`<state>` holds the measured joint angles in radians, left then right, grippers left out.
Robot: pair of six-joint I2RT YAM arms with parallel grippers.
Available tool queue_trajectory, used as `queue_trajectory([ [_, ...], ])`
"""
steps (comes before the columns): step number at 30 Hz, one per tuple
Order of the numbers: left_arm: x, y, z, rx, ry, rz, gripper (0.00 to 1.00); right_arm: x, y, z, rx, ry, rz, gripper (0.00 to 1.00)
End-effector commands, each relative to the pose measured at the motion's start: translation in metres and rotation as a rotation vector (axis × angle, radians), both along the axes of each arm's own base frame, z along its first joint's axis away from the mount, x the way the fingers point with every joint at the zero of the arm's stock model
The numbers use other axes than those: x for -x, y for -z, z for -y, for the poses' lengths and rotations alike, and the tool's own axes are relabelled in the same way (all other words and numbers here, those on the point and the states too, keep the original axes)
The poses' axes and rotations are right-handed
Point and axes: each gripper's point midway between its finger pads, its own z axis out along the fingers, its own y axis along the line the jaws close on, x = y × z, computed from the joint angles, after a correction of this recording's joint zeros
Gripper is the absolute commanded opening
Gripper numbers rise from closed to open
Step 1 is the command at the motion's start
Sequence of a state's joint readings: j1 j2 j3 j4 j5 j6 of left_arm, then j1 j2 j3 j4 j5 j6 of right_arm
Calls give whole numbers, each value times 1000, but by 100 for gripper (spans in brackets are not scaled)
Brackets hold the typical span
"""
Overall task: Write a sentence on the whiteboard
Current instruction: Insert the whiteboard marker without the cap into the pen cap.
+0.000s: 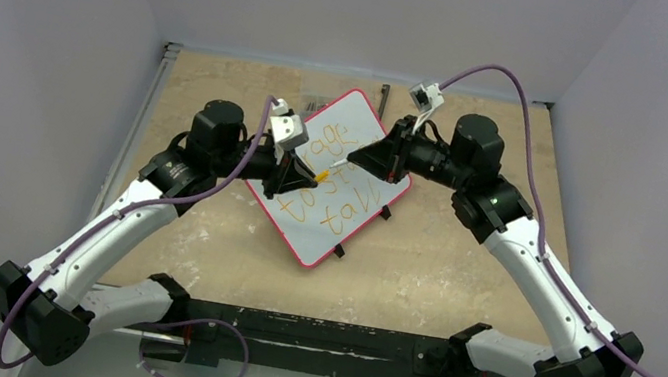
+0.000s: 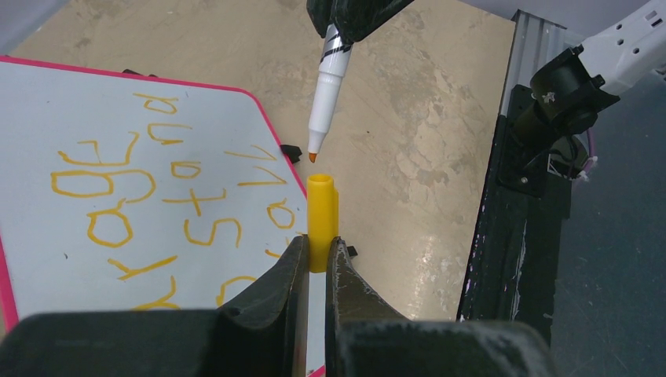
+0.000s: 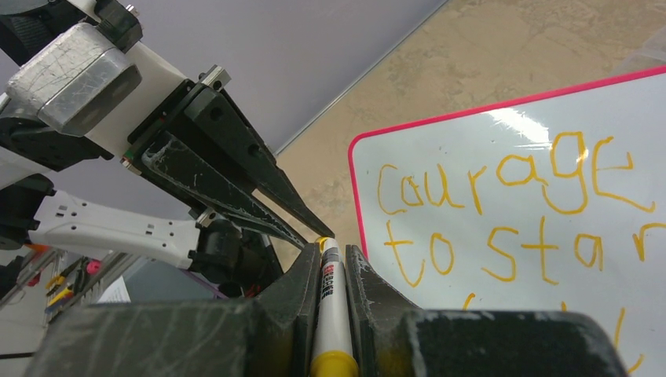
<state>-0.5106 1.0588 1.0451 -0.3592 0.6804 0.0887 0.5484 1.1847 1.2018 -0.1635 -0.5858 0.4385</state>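
The sentence (image 1: pixel 336 184), orange-yellow handwriting in three lines, reads "courage to stand tall"; in the right wrist view (image 3: pixel 503 204) the first line shows whole, while the last letter of the second and most of the third fall outside the frame. It sits on the whiteboard (image 1: pixel 365 128), a glossy pale board with a thin pink-red rim, lying flat and turned diagonally at the middle of the tan table (image 1: pixel 460 259). Small black clips (image 1: pixel 385 212) sit at its lower right edge.

Above the board's middle the two arms meet. The left gripper (image 2: pixel 318 247) has its jaws pressed tight on a yellow marker cap (image 2: pixel 322 212), which stands up between the fingers with its open mouth facing the other arm. The right gripper (image 3: pixel 334 255) is clamped nearly closed around the white barrel of the orange marker (image 3: pixel 328 314), which has a yellow rear end. In the left wrist view the marker (image 2: pixel 328 102) points its orange tip at the cap's mouth and stops just short of it, with a small gap between them. From the top camera the tip and the cap seem to lie on one line, though they are too small there to be sure. Both hang over the lettering rather than touching the board.
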Motion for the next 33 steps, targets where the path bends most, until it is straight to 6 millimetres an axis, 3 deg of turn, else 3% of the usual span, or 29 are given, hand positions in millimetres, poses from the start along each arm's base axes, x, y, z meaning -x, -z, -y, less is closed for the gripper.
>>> queue_trajectory([
  [1, -6, -16, 2, 37, -10, 41, 0, -3, -1, 0, -5, 8, 12, 0],
  [33, -7, -23, 6, 59, 3, 34, 0, 1, 13, -7, 4, -49, -30, 0],
])
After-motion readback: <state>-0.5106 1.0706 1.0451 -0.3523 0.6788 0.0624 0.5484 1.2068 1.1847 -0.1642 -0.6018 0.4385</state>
